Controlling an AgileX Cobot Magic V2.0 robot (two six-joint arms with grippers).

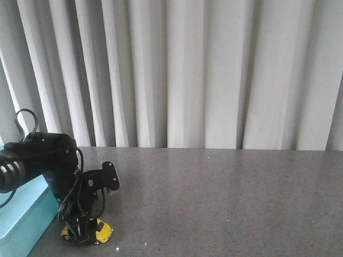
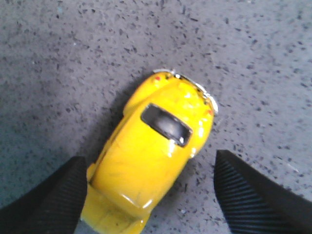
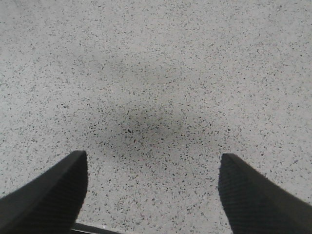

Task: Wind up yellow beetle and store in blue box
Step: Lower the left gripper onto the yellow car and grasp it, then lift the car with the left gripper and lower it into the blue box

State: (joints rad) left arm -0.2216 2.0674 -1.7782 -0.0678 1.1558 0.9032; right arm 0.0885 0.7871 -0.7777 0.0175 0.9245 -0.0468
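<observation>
Your left gripper (image 1: 81, 231) sits low at the near left corner of the bench (image 1: 225, 198), right over the yellow beetle (image 1: 102, 231). In the left wrist view the jaws stand wide apart, one finger (image 2: 46, 197) touching or nearly touching the beetle's side, the other finger (image 2: 253, 195) well clear of it with bare bench between. Nothing is clamped; the yellow beetle (image 2: 151, 156) lies between the jaws on the speckled grey surface, wheels down, roof and dark window facing the camera, a silver bumper at its far end. It sits angled across the gap, not square to the fingers.

Your right gripper (image 3: 153, 192) is out of the front view. The right wrist view shows its two black fingers spread wide over bare speckled bench, holding nothing, a soft shadow beyond them.

Just beside your left arm, on its outer side, you get the blue box (image 1: 19, 214), only its corner showing at the frame edge. The beetle is outside it, near its wall. Beyond the bench hangs a pale pleated curtain (image 1: 187, 69).
</observation>
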